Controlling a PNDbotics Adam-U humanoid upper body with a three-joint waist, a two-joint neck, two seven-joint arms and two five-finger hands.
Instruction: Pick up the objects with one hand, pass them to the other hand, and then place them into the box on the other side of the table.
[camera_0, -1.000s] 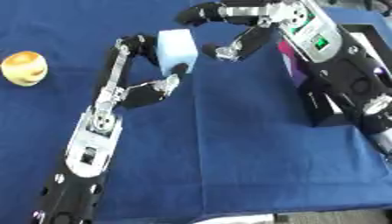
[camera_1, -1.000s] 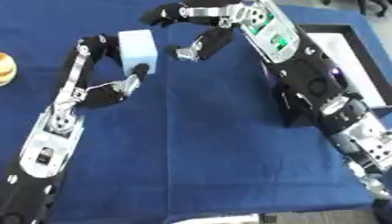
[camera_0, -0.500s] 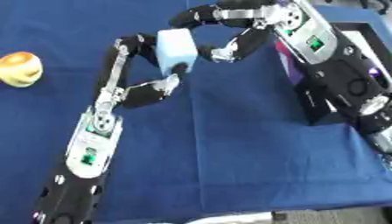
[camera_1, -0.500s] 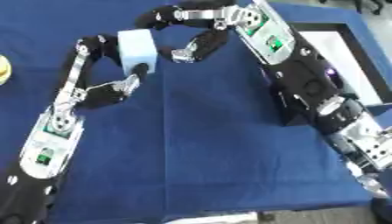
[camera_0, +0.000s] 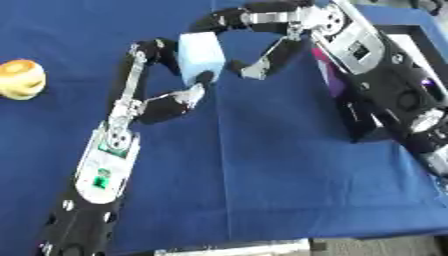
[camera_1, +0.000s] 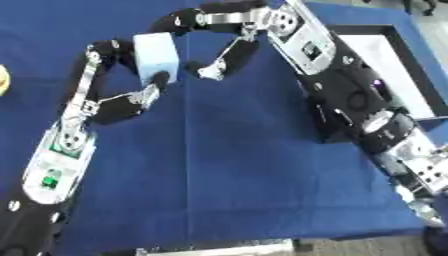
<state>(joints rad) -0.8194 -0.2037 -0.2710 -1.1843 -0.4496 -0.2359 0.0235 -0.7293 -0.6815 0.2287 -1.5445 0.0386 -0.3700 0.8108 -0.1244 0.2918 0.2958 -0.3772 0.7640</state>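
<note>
A robot's head camera looks down on a table covered in a dark blue cloth (camera_0: 262, 190). Near the centre top, at about twelve o'clock, the left hand (camera_0: 166, 97) holds a pale blue block (camera_0: 201, 52) above the cloth, its fingers and thumb curled round the block's lower and left sides. The block stands roughly upright, about cube-shaped and tilted a little. The right hand (camera_0: 262, 55) reaches in from the upper right and sits just beside the block at its three o'clock side, with fingers curved over the block's top and thumb hooked below, forming an open C that faces the block. Whether the upper fingers touch the block's top corner cannot be told; the thumb is clearly apart from it, so this hand is not yet grasping anything. The handover looks to be at its start: the block lies at nine o'clock from the right hand's opening, and the next move would likely call for that hand to close across the block's width. A black-rimmed box (camera_1: 411, 60) with a pale floor sits at the table's three o'clock edge, behind the right arm. At nine o'clock, well apart, lies a round yellow-orange object (camera_0: 19, 80), possibly a fruit.
</note>
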